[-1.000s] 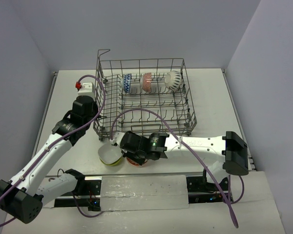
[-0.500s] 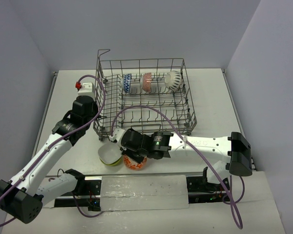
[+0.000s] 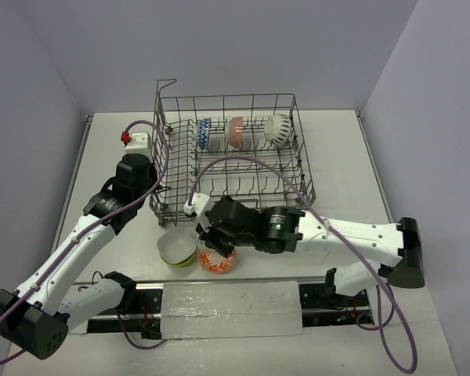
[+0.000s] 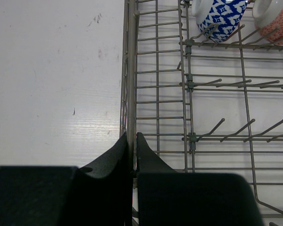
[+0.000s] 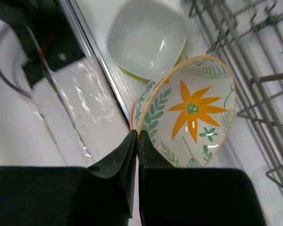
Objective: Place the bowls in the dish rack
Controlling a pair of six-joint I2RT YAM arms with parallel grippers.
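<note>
The grey wire dish rack [image 3: 301, 160] holds three bowls on edge along its far row: blue-white [image 3: 204, 135], red-orange [image 3: 236, 131], and white with dark marks [image 3: 278, 128]. A lime-green bowl [image 3: 177, 249] with a white inside sits on the table in front of the rack. Beside it, my right gripper [image 3: 205, 240] is shut on the rim of the yellow-floral bowl [image 5: 193, 113], which is tilted up on edge. My left gripper [image 4: 133, 140] is shut on the rack's left rim wire [image 4: 130, 70].
A white piece with a red plug is part of my left wrist, left of the rack. Purple cables arc over both arms. A black rail [image 3: 219, 301] runs along the near edge, close in front of the two loose bowls. Rack tines [image 5: 254, 84] stand just right of the held bowl.
The right arm has swung its elbow to the right and turned the wrist. The floral bowl now shows more from under the gripper. The left arm has not moved.
</note>
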